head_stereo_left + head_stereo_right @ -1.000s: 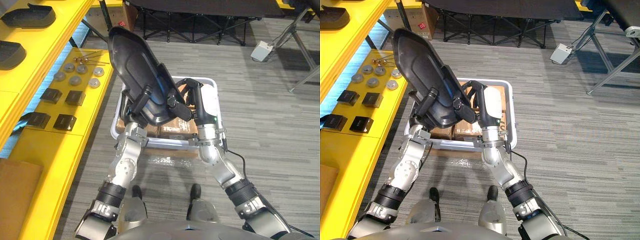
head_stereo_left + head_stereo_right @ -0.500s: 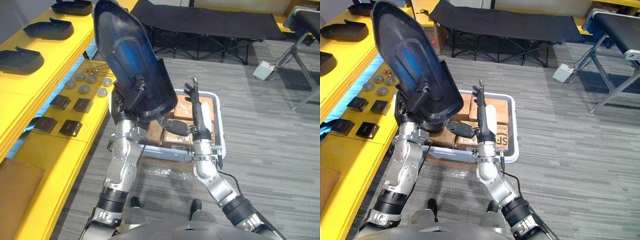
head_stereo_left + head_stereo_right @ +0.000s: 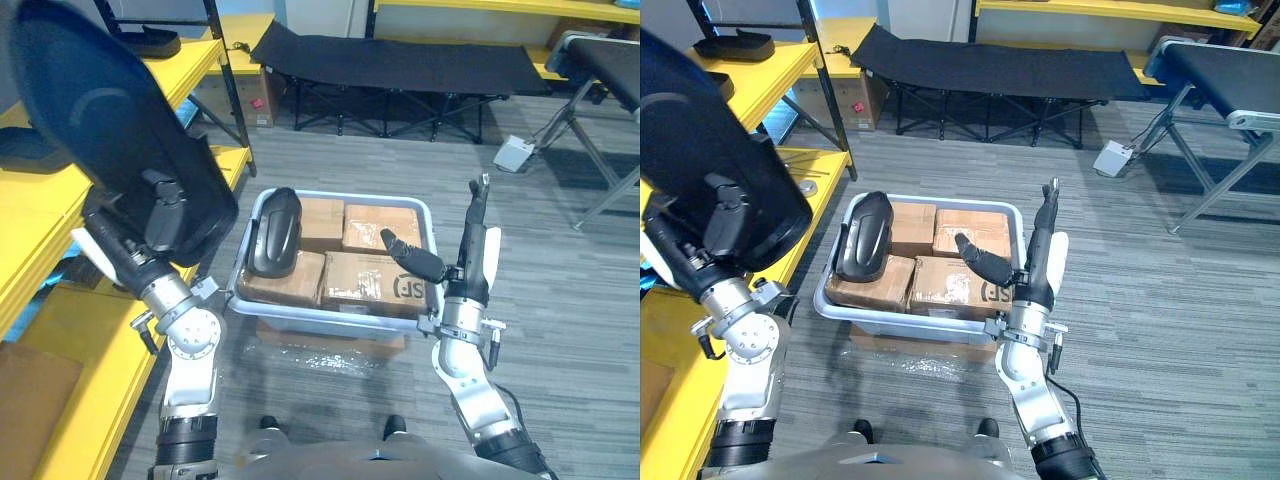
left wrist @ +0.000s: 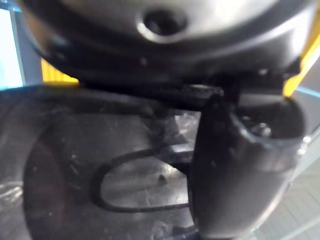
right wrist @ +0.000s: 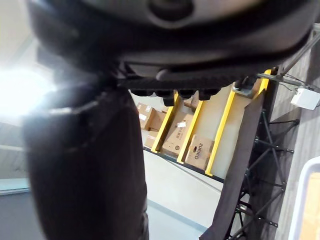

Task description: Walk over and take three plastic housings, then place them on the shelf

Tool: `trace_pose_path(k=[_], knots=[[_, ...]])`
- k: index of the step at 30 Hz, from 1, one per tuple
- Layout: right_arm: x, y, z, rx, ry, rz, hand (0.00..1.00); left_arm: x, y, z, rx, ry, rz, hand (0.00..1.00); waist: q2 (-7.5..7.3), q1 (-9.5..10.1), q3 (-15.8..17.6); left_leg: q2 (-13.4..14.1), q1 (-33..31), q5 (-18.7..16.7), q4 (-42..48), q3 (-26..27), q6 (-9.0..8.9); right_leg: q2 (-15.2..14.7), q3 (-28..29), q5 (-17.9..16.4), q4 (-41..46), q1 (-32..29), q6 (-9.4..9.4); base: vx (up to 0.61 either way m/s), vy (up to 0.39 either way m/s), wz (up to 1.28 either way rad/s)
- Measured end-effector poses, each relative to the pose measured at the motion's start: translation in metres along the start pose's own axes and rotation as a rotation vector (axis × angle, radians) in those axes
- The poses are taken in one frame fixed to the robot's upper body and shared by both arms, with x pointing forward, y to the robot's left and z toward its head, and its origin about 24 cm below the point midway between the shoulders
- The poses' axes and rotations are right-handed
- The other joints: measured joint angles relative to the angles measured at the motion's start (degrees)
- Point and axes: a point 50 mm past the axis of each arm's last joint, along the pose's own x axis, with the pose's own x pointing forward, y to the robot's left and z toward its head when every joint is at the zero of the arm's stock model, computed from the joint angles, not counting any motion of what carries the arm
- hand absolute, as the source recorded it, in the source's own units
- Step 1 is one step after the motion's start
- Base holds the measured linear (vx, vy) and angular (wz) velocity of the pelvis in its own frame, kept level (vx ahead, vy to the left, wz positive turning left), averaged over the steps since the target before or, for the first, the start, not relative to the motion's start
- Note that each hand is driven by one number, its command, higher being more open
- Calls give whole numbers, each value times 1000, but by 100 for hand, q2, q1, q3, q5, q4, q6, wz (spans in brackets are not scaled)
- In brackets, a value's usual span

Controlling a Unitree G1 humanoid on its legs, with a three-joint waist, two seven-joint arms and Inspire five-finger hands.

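A large black plastic housing is raised at the far left, beside the yellow shelf. My left hand is shut on its lower edge. In the left wrist view its glossy inner face lies right behind my thumb. A second, smaller black housing lies on cardboard boxes in the white bin. My right hand stands over the bin's right end, fingers straight up, thumb out, holding nothing. Another housing rests on the upper shelf.
The bin sits on the grey carpet in front of me, packed with brown boxes. A black folding cot stands behind it. At the far right are a conveyor frame and a white box on the floor.
My right hand has let go of the big housing, opened and moved right. The left arm has swung the housing left toward the shelf. The housing in the bin has come into sight.
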Motion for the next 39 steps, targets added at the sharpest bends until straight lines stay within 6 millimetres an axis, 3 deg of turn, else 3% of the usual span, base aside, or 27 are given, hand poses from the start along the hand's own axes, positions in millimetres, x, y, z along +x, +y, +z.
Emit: trace_pose_path(k=[5, 11, 19, 24, 25, 27, 28, 31, 32, 34, 37, 39], knots=[[-4, -1, -6, 73, 78, 39, 100, -5, 6, 1, -28, -6, -68, 0, 59, -62, -56, 1, -1, -1, 0, 0, -1, 0, -1, -4, -2, -6, -4, -3, 3, -1], [-2, -10, -22, 207, 219, 5, 100, -9, 21, 22, -98, -46, -159, 0, 157, -17, -116, -1, -5, -2, -1, -27, 1, 0, -28, -4, -6, 15, -2, 0, 2, 1], [4, -27, -37, 389, 315, 39, 100, -8, 54, 27, -87, -48, 1, 0, 215, 140, -161, -13, -112, -14, 28, -393, 25, 1, -415, -87, -10, 176, -36, -21, -4, 21], [3, -11, -37, 408, 328, 143, 100, -12, 89, 33, 6, -63, 168, 0, 131, 603, -221, -37, -294, 42, 27, -740, -6, 13, -764, -116, -15, 226, -9, 5, -11, 33], [3, -9, -37, 411, 329, 149, 100, -12, 91, 33, 13, -65, 175, 0, 118, 622, -231, -40, -313, 42, 31, -765, -6, 13, -791, -119, -15, 227, -8, 20, -11, 37], [5, 10, -30, 442, 319, 195, 100, -11, 107, 38, 47, -80, 213, 0, -39, 856, -282, -105, -489, 46, 104, -1106, -6, 7, -1071, -164, -8, 311, -2, 20, -11, 62], [6, 14, -28, 440, 312, 207, 100, -11, 109, 38, 42, -76, 213, 0, -72, 880, -303, -126, -539, 46, 129, -1206, -5, 6, -1124, -190, 3, 331, 2, 20, -9, 78], [10, 21, -21, 395, 291, 246, 100, -11, 109, 36, 1, -47, 163, 0, -161, 803, -299, -261, -826, 105, 213, -2071, 42, 73, -910, -917, 600, 338, -28, 42, -35, 150], [8, 15, -24, 385, 313, 230, 100, -13, 108, 35, -18, -31, 122, 0, -209, 776, -300, -341, -846, 174, 169, -2420, 13, 112, -869, -1234, 905, 393, -58, 16, -101, 143], [8, 3, -31, 369, 332, 181, 100, -15, 111, 34, -9, -14, 99, 0, -254, 822, -308, -418, -881, 270, 107, -2767, -41, 63, -975, -1550, 1292, 397, -17, 21, -107, 125], [7, -23, -42, 337, 358, 85, 100, -24, 120, 32, -4, 36, 87, 0, -136, 872, -245, -450, -1069, 516, 112, -3040, -77, 109, -1429, -1662, 1459, 514, -28, 2, -104, 88], [2, -41, -50, 318, 380, 14, 100, -27, 116, 29, -37, 63, 35, 0, -5, 767, -137, -512, -1244, 695, 100, -2760, 145, 88, -1835, -1720, 1514, 621, -52, -60, -35, 115]])
